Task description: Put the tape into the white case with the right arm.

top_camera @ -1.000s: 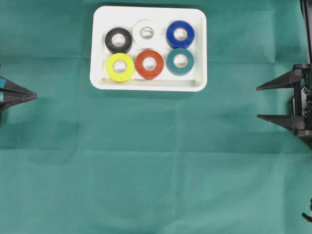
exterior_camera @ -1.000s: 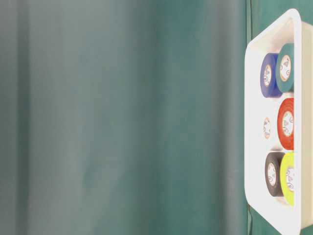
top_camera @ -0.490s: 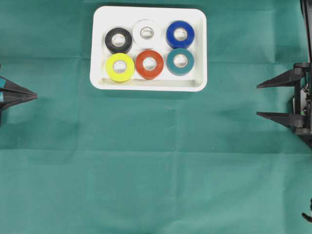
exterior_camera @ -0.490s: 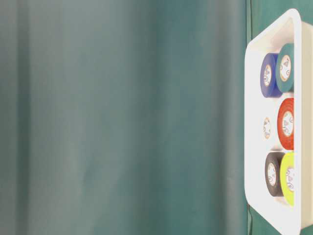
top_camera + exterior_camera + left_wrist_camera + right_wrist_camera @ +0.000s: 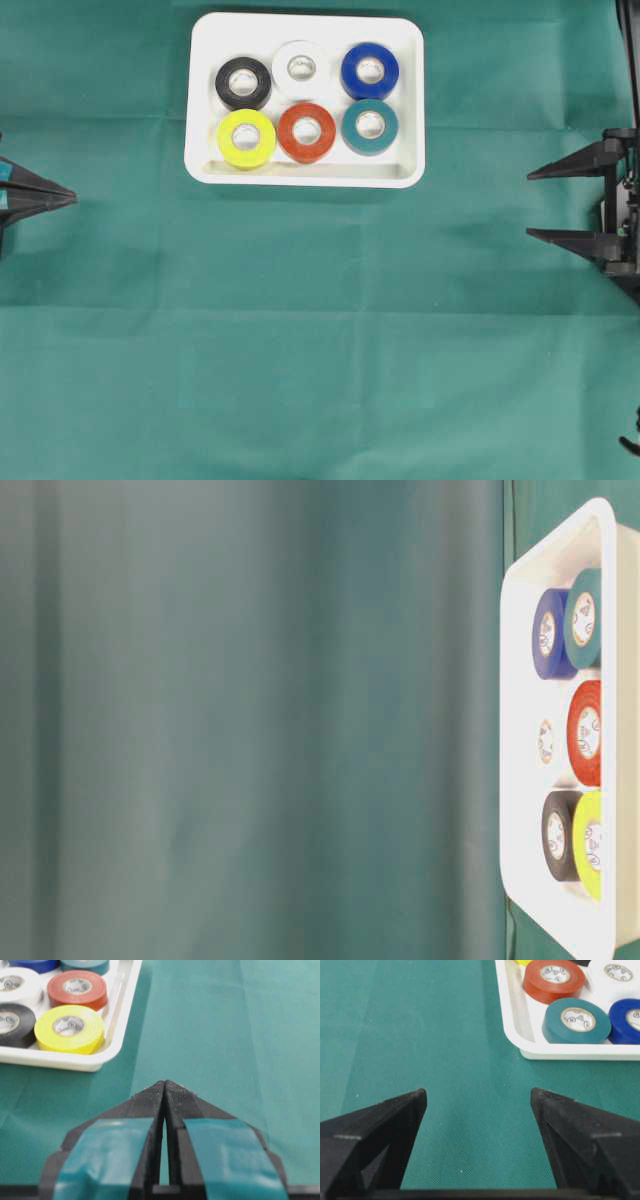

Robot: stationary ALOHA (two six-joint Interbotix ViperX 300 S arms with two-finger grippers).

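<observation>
The white case (image 5: 304, 172) lies at the top middle of the green cloth and holds several tape rolls: black (image 5: 243, 83), white (image 5: 301, 68), blue (image 5: 369, 70), yellow (image 5: 246, 138), red (image 5: 307, 131) and teal (image 5: 370, 126). The case also shows in the left wrist view (image 5: 116, 1035), the right wrist view (image 5: 516, 1015) and the table-level view (image 5: 520, 730). My all-black right gripper (image 5: 530, 207) is open and empty at the right edge, well clear of the case. My left gripper (image 5: 72, 196), with cyan patches, is shut and empty at the left edge.
The green cloth (image 5: 320, 340) covers the whole table, with fold creases across it. No other objects lie on it.
The right gripper has shifted very slightly toward the top edge. Nothing else has moved.
</observation>
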